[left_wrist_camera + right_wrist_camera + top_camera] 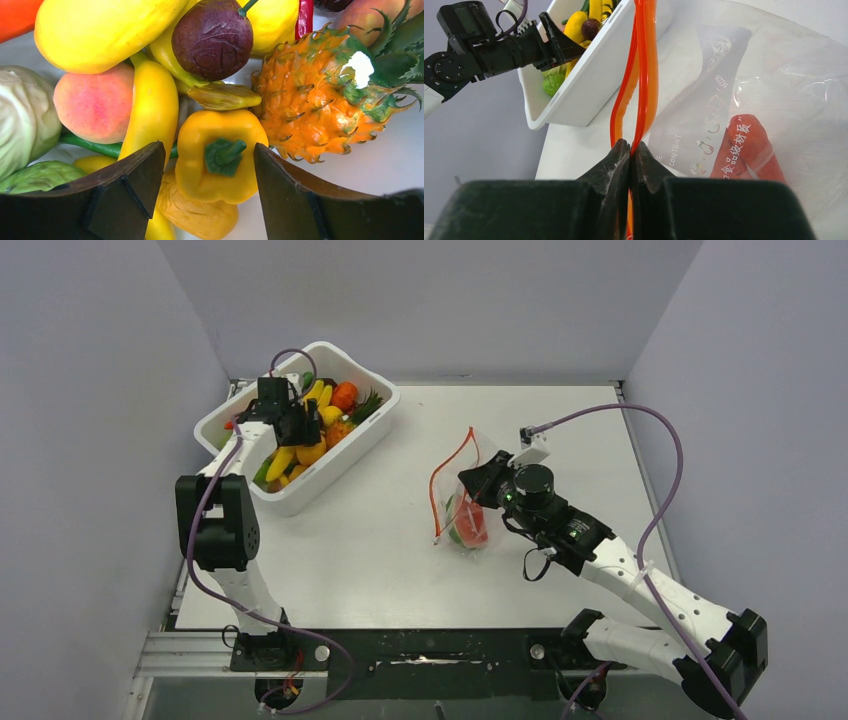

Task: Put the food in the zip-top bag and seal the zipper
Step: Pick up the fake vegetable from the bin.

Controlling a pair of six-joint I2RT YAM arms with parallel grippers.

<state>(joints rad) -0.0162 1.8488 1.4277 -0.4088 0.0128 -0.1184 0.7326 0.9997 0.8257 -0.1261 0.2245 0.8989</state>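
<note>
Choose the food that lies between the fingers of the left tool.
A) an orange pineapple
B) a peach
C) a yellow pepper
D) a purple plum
C: in the left wrist view the pepper lies in the gap of the open left tool, with one dark finger on each side of it.

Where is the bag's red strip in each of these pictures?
Top external: the red strip loops open near the centre, just left of the right hand.
Left wrist: not in it; only food in the white tub.
Right wrist: it runs up the centre, pinched in the right hand.
Shared landmark: the white tub, seen in all three.
</note>
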